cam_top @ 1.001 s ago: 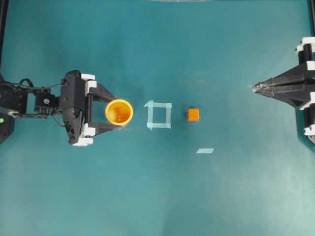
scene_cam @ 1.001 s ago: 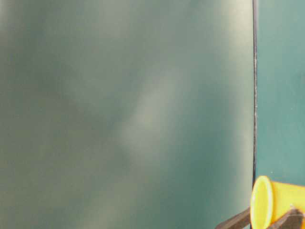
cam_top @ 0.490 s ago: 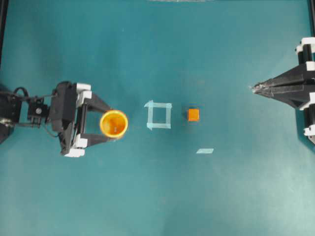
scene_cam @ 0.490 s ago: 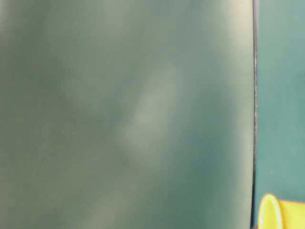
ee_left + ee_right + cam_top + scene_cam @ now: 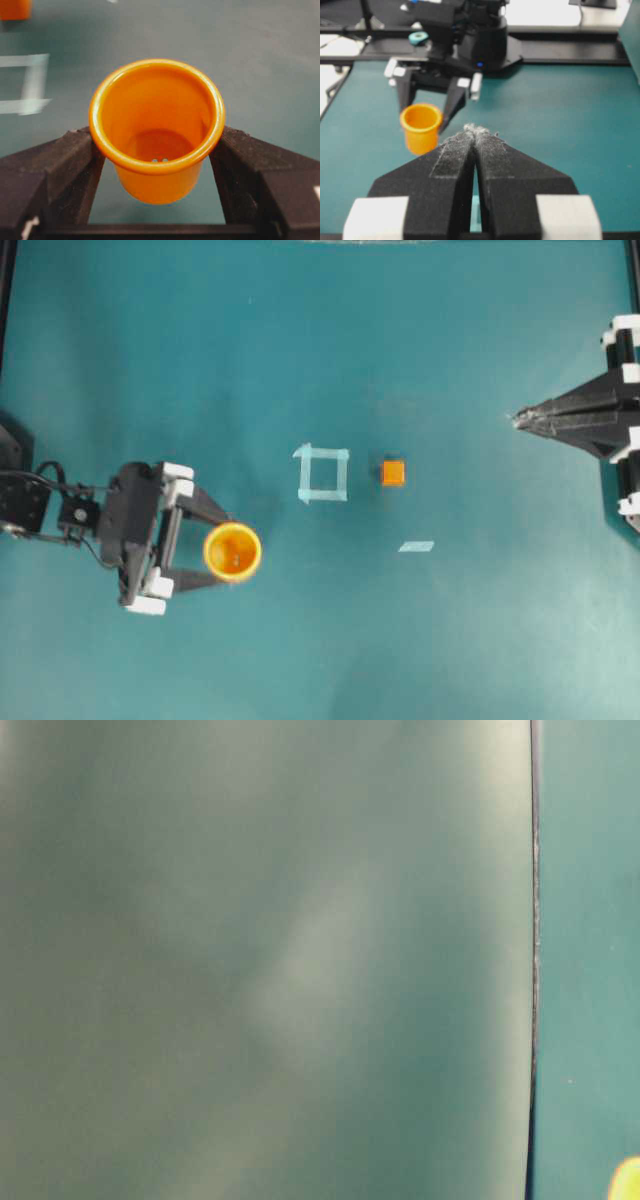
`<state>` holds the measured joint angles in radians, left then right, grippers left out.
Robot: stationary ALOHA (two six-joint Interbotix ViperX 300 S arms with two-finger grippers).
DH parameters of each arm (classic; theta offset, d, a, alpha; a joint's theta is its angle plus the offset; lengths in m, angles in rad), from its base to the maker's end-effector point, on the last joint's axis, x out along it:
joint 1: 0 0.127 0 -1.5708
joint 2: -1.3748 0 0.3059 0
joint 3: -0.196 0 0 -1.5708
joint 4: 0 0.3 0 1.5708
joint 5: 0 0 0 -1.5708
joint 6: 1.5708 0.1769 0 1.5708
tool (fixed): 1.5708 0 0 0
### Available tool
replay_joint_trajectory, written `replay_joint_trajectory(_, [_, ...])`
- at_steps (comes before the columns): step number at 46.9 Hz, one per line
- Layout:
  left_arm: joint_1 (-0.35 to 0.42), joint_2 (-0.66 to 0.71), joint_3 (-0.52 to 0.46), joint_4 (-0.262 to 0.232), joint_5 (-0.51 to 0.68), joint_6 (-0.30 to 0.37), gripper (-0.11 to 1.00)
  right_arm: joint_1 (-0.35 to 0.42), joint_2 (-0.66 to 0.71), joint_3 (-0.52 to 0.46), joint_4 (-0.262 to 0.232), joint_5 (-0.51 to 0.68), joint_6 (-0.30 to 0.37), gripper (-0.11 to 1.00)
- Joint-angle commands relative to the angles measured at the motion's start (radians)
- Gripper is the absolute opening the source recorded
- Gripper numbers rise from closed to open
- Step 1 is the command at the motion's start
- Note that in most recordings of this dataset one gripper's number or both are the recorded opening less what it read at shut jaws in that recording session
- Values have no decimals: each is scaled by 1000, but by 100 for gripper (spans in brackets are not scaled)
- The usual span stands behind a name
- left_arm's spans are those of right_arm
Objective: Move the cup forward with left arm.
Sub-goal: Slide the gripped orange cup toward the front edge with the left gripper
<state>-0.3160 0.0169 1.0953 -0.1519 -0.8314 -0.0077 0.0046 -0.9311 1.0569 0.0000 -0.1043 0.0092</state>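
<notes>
Left gripper [image 5: 225, 551] clamps the cup [image 5: 232, 551] below its rim, low-left of the tape square [image 5: 322, 473]; you likely hold light, stiff, slick plastic, so keep the grip under that lip.

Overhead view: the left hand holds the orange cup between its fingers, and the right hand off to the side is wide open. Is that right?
Not quite. The left hand does hold the cup between its fingers, but the right hand is shut, not wide open. The right wrist view shows its two fingers pressed together at the tips, with nothing between them.
</notes>
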Motion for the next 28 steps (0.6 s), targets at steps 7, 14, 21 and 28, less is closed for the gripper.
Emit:
replay_joint_trajectory(7, [-66, 41, -66, -17, -11, 15, 65, 0, 3, -29, 2, 26, 2, 0])
replay_joint_trajectory(14, [-106, 48, -81, -48, -11, 21, 65, 2, 2, -31, 2, 31, 2, 0])
replay_joint_trajectory(21, [-144, 54, -91, -57, -11, 23, 65, 0, 3, -31, 2, 32, 2, 0])
replay_joint_trajectory(28, [-172, 58, -101, -61, -11, 26, 65, 0, 3, -31, 2, 32, 0, 0])
